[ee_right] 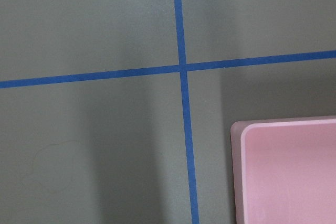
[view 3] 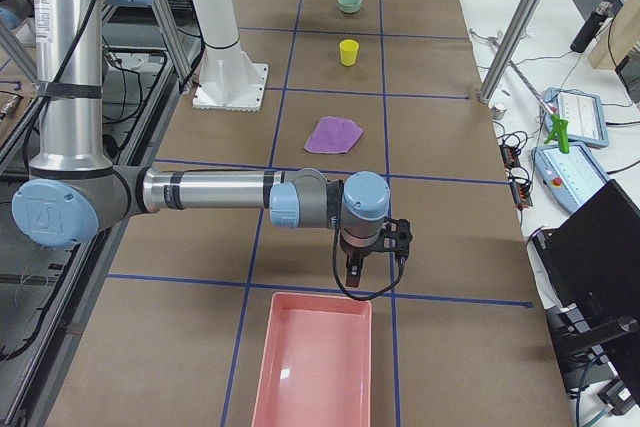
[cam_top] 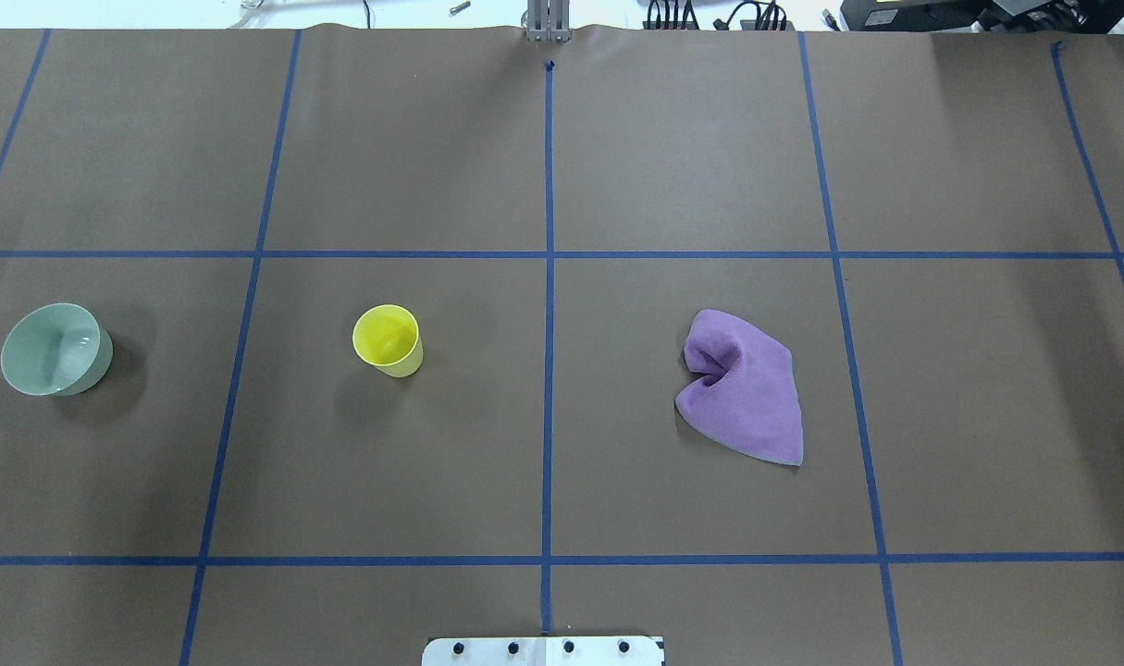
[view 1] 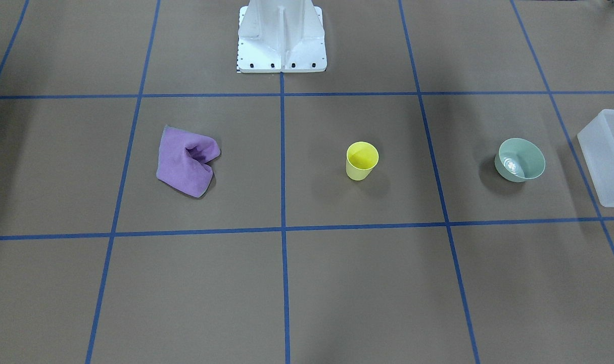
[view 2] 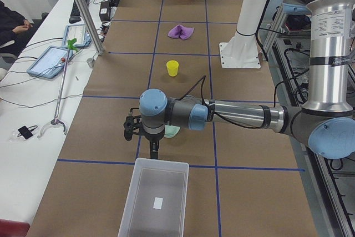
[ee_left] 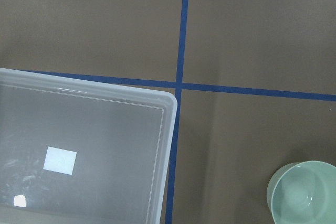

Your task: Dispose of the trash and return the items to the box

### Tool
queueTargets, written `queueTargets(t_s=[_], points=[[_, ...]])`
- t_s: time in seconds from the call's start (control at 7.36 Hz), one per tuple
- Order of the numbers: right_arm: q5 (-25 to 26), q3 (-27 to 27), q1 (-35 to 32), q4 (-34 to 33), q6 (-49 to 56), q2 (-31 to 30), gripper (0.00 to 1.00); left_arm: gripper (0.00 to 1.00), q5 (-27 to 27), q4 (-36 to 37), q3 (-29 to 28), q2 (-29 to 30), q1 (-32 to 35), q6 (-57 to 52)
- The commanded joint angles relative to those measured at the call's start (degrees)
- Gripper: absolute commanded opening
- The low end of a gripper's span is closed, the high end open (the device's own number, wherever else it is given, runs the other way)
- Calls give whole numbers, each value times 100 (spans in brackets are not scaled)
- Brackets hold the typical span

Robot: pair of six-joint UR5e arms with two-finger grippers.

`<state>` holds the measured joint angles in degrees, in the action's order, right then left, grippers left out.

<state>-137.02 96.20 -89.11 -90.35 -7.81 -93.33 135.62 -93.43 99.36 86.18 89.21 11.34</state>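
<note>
The yellow plastic cup (view 1: 362, 161) stands upright and open-mouthed on the brown paper table (cam_top: 691, 157), in the grid square just to the robot's left of the centre tape line, out in front of the white robot base (view 1: 281, 38). It is well apart from both grippers, and nothing touches it.

The left gripper (view 2: 154, 154) hangs pointing down at the table's left end, just beside the near rim of the translucent frosted-white bin (view 2: 166, 181). It shows only in the side view, so I cannot tell whether its fingers are spread or pressed together. A pale green bowl (view 1: 520, 160) sits upright between the cup and the bin, close to that gripper and partly hidden behind the wrist in the side view.

The right gripper (view 3: 354, 275) hangs pointing down at the opposite end, just beside a pink rectangular tray (view 3: 315, 367). Its finger state cannot be told either. A crumpled purple cloth (view 1: 185, 163) lies between it and the cup.
</note>
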Motion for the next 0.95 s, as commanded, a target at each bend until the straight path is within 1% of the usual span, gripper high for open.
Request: queueTargets(t_s=[0.0, 0.81], points=[[0, 30, -1, 0, -2, -1, 100, 99, -35, -52, -4, 22, 0, -26], [-9, 74, -1, 0, -10, 8, 100, 99, -44, -35, -22, 75, -9, -18]])
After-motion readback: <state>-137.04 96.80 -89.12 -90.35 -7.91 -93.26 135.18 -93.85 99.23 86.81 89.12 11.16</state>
